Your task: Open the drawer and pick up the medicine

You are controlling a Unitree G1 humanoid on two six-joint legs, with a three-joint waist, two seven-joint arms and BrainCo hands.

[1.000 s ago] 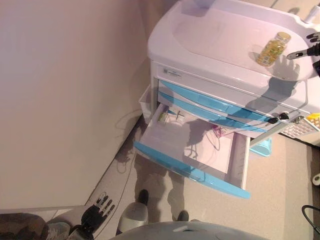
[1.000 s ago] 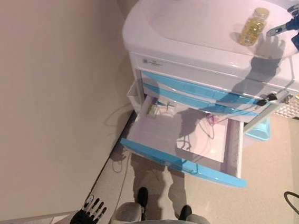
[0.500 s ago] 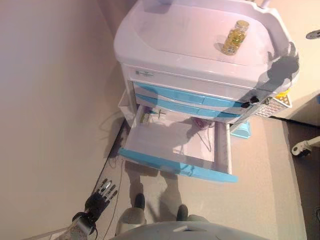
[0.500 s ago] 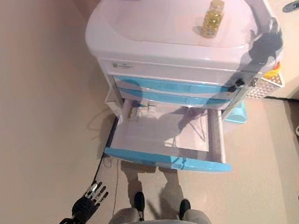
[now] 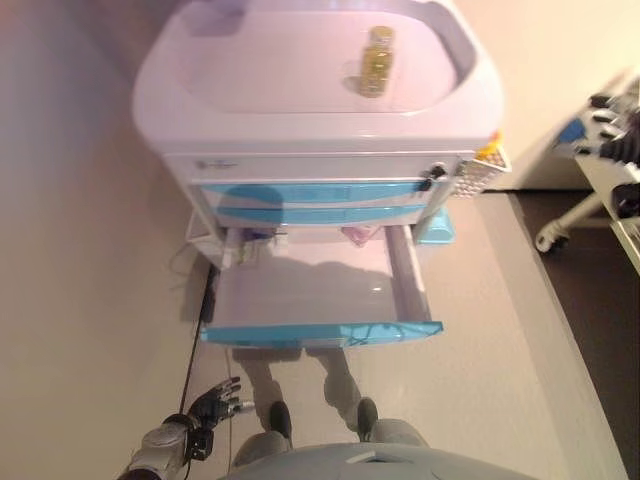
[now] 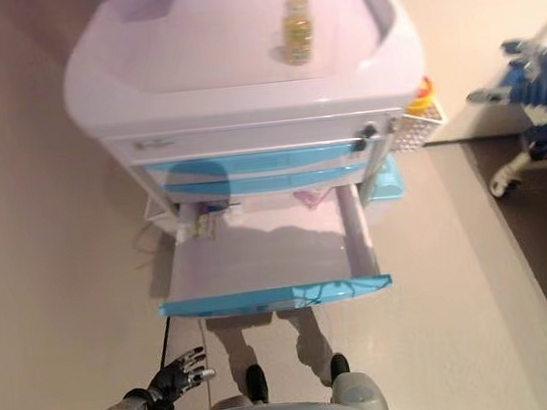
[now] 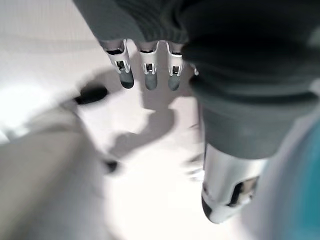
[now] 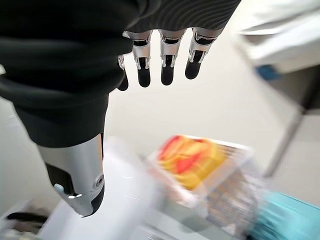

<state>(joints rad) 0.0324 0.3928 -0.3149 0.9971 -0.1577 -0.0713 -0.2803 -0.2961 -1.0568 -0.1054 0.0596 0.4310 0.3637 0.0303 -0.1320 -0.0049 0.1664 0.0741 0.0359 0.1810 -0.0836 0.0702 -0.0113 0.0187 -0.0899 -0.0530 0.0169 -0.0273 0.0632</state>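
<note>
left eye view: medicine bottle [image 5: 377,61] upright on the cart top surface [image 5: 250,70], upper centre; bottom drawer [image 5: 310,290] pulled out mid-frame. likely light, rigid, slick, so take it round the body under the cap.
right eye view: left hand [image 6: 178,374] low at bottom left.
left wrist view: fingers [image 7: 146,70] straight, empty.
right wrist view: right hand [image 8: 75,95], fingers released, empty.

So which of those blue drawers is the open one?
The bottom drawer of the white cart, pulled out toward the robot. The two blue-fronted drawers above it sit shut.
</note>
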